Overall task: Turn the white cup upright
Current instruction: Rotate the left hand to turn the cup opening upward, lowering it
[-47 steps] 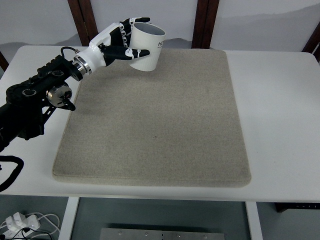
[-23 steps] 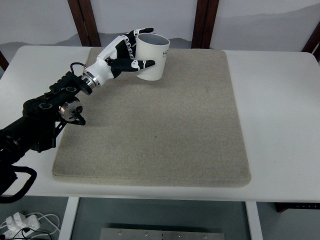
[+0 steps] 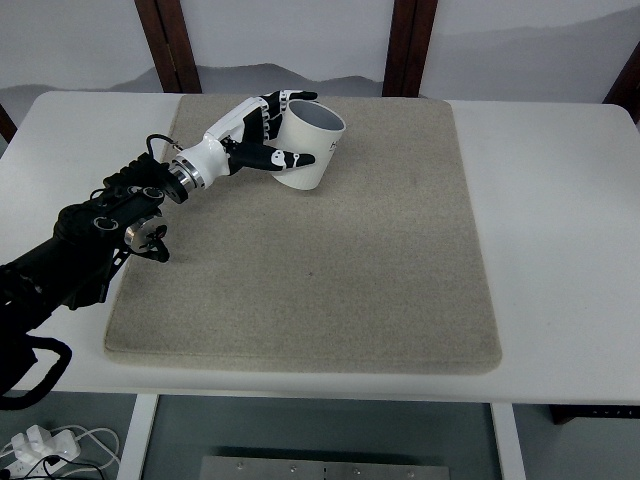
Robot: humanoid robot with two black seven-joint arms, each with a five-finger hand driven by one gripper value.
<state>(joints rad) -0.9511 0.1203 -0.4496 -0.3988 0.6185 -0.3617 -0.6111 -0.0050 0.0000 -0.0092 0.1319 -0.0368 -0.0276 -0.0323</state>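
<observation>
A white cup (image 3: 313, 150) with dark print on its side is held over the far middle part of the beige mat (image 3: 320, 250). Its open mouth faces up and tilts toward the right. My left hand (image 3: 268, 130) is shut on the cup, fingers wrapped over its far side and thumb across its near side. The black left arm (image 3: 90, 235) comes in from the lower left. Whether the cup's base touches the mat is hard to tell.
The mat lies on a white table (image 3: 560, 200). Dark wooden posts (image 3: 405, 45) stand behind the table's far edge. Cables and a power strip (image 3: 40, 445) lie on the floor at the lower left.
My left hand has carried the cup down and toward me, lower over the mat. The cup is tilted more to the right than before.
</observation>
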